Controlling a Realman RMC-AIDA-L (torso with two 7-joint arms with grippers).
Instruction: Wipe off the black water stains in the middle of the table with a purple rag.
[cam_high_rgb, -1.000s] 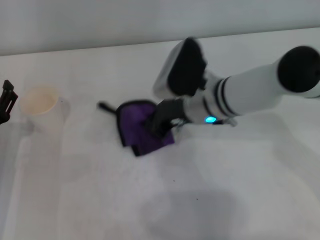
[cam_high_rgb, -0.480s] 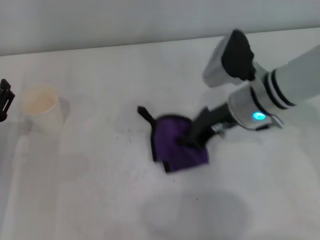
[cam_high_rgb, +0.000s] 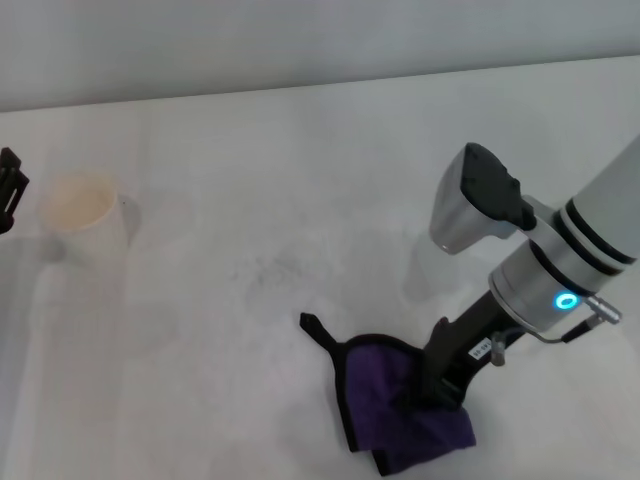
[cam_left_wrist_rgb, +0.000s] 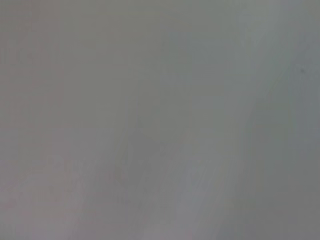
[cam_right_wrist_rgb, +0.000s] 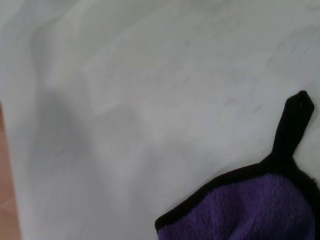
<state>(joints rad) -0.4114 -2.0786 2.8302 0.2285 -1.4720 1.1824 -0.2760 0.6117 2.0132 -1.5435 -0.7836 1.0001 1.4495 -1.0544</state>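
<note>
1. Two arms show in the head view, and only one is working: the right end effector (cam_high_rgb: 440, 385) is pressed down on the purple rag (cam_high_rgb: 400, 410), its dark fingers buried in the cloth, apparently clenched on the rag.
2. The left end effector (cam_high_rgb: 10, 190) sits parked at the far left edge of the worktop (cam_high_rgb: 300, 150), just beside a cream paper cup (cam_high_rgb: 82, 212); whether it is released or clenched, I cannot tell.
3. The rag lies bunched near the front edge of the worktop, right of centre, with its black corner loop (cam_high_rgb: 312, 328) pointing away toward the middle. The right wrist view shows that loop (cam_right_wrist_rgb: 295, 120) and black edging against bare white surface.
4. No solid black water stains are visible; only a faint grey smudge (cam_high_rgb: 275, 268) shows near the middle, well apart from the rag.
5. Risks, as I judge them:
 - Residue may be left behind, because the rag is now off the smudged area.
 - The bunched, folded cloth gives little flat contact, so a further pass could smear rather than lift.
 - Dragging nearer the front edge could pull the rag off the worktop.
 - A loose pinch could let the cloth slip out mid-stroke.
</note>
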